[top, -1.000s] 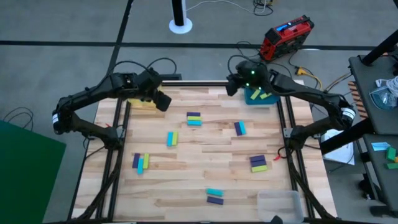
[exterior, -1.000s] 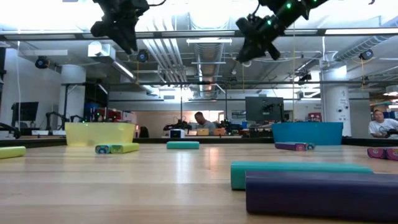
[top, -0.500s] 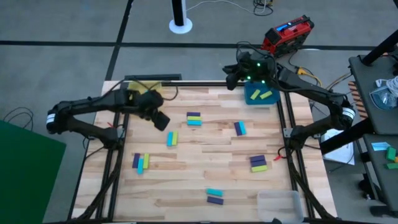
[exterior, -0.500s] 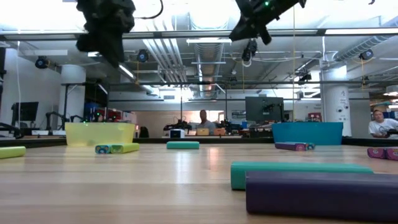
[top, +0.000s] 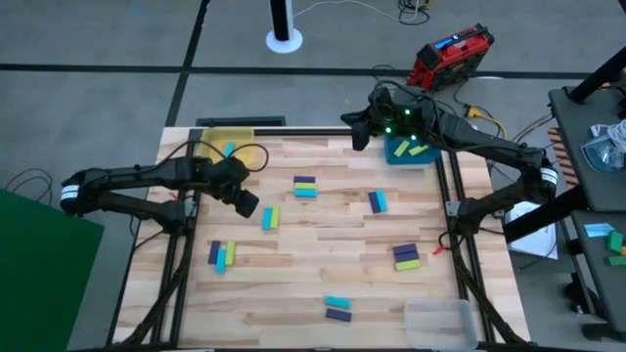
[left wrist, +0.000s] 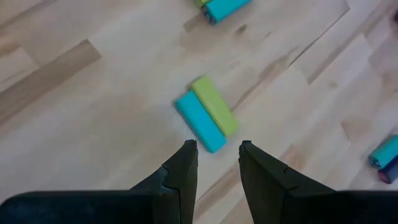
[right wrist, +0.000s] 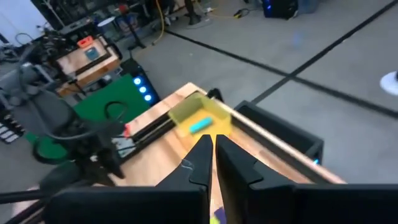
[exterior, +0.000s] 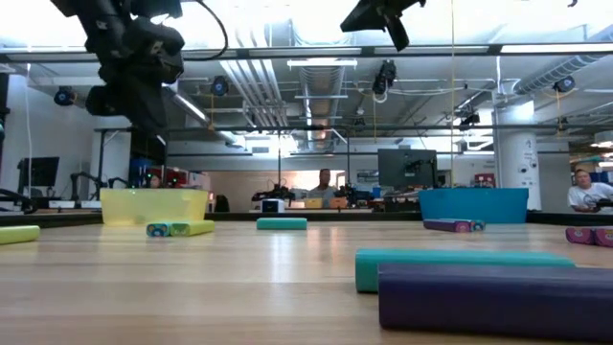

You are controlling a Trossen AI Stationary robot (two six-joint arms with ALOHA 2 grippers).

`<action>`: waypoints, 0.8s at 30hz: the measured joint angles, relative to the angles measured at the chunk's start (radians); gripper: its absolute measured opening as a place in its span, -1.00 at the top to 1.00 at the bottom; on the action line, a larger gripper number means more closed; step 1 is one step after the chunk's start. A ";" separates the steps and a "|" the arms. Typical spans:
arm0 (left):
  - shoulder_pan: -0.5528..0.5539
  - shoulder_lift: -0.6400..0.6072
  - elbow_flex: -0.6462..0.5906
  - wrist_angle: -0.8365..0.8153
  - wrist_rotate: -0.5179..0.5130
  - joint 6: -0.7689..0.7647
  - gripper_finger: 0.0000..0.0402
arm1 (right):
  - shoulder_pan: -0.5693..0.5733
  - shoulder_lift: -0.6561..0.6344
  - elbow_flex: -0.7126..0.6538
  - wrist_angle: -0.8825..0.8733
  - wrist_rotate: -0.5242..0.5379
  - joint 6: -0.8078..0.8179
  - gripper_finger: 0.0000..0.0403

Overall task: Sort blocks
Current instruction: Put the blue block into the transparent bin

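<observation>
Blocks lie in small groups on the wooden table. A cyan and yellow-green pair (top: pixel 271 218) (left wrist: pixel 206 114) lies flat just ahead of my left gripper (top: pixel 246 202) (left wrist: pixel 216 149), which hangs open and empty above the table's left-centre. My right gripper (top: pixel 355 137) (right wrist: pixel 212 140) is shut and empty, high over the far edge beside the blue bin (top: pixel 411 150). That bin holds yellow-green blocks. The yellow bin (top: pixel 227 147) at the far left holds a cyan block (top: pixel 229 150).
More block groups lie at the centre (top: pixel 305 187), right of centre (top: pixel 378 201), left (top: pixel 222 255), right (top: pixel 406 256) and near edge (top: pixel 337 308). A clear tray (top: pixel 437 321) sits at the near right corner. Black frame rails run along the table's sides.
My left gripper has gone from the yellow bin toward the table's near edge and down, ending over the cyan and yellow-green pair. My right gripper has risen beside the blue bin. No block on the table has moved.
</observation>
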 joint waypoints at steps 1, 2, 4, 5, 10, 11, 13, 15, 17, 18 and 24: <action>0.000 0.000 -0.004 0.001 0.000 -0.001 0.51 | 0.006 0.000 0.000 -0.007 0.000 0.016 0.95; 0.000 0.002 -0.009 0.001 0.001 -0.009 0.51 | 0.010 0.000 0.000 -0.017 0.000 0.025 0.94; 0.000 0.005 -0.016 0.003 0.017 -0.039 0.51 | 0.012 0.000 0.000 -0.056 0.000 0.054 0.94; 0.000 0.007 -0.019 0.008 0.027 -0.056 0.51 | 0.011 0.000 0.000 -0.084 0.000 0.074 0.94; -0.004 0.021 -0.028 0.014 0.048 -0.144 0.51 | -0.001 0.000 0.000 -0.256 0.001 0.117 0.94; -0.004 0.022 -0.027 0.013 0.048 -0.155 0.51 | -0.007 0.000 0.000 -0.292 0.001 0.118 0.94; -0.004 0.023 -0.010 0.007 0.050 -0.185 0.51 | -0.021 0.000 0.000 -0.361 0.001 0.118 0.94; -0.004 0.021 0.037 0.009 0.050 -0.218 0.51 | -0.036 0.000 0.000 -0.429 0.001 0.109 0.94; -0.004 0.019 0.107 0.009 0.030 -0.234 0.51 | -0.053 0.000 0.000 -0.489 0.002 0.080 0.94; -0.004 0.019 0.152 0.008 0.009 -0.235 0.51 | -0.061 0.000 0.000 -0.512 0.002 0.068 0.94; -0.004 0.017 0.416 -0.100 -0.192 -0.211 0.51 | -0.092 0.000 -0.001 -0.528 0.002 -0.010 0.94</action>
